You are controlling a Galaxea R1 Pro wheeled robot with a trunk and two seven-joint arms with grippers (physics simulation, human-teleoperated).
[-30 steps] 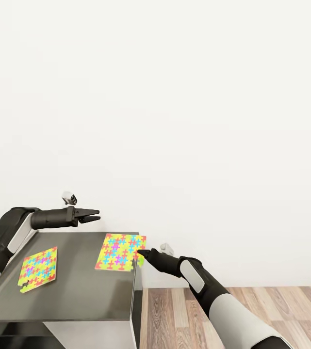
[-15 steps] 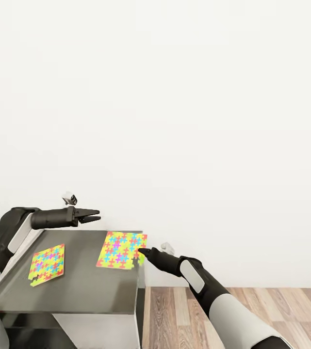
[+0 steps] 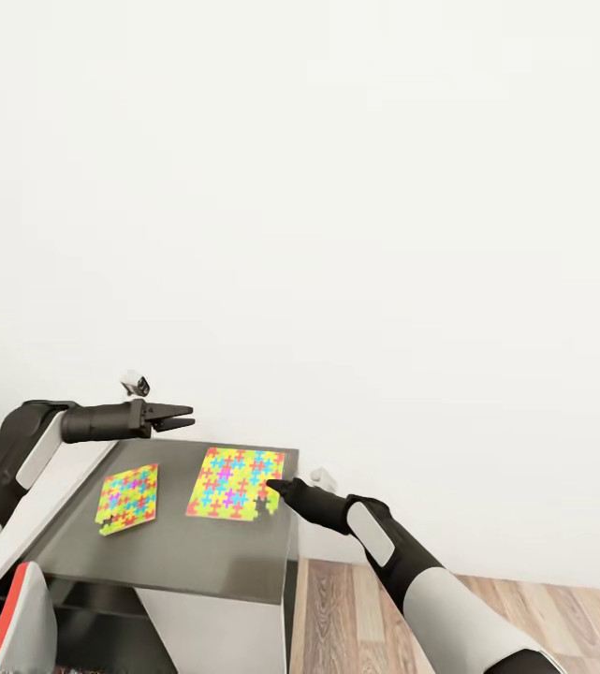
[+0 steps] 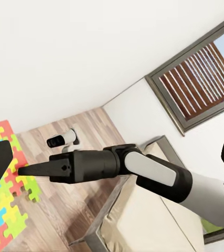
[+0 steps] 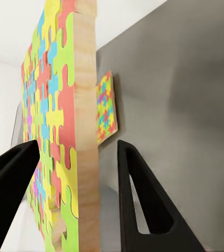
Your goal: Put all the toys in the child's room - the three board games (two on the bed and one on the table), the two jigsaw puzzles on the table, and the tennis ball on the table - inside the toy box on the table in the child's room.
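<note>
My right gripper [image 3: 270, 486] is shut on one jigsaw puzzle [image 3: 229, 482], holding it by its edge above the right end of the dark grey table [image 3: 197, 552]. In the right wrist view the fingers [image 5: 138, 199] straddle the puzzle's wooden edge [image 5: 85, 131]. The second jigsaw puzzle [image 3: 129, 496] lies flat on the table, to the left. My left gripper [image 3: 190, 417] hovers open above the table's back edge, with nothing in it. The left wrist view shows the held puzzle's corner [image 4: 1, 205] and the bed [image 4: 143, 220]. The toy box, board games and tennis ball are out of view.
A plain white wall rises right behind the table. Wood-plank floor [image 3: 487, 618] stretches to the table's right. A red and white object [image 3: 19, 618] stands at the lower left. A grey-framed window [image 4: 201, 79] is beyond the bed.
The whole view has shifted, so the camera moved: the table and the lying puzzle now sit further right in the picture. Both grippers and the held puzzle keep their places in it.
</note>
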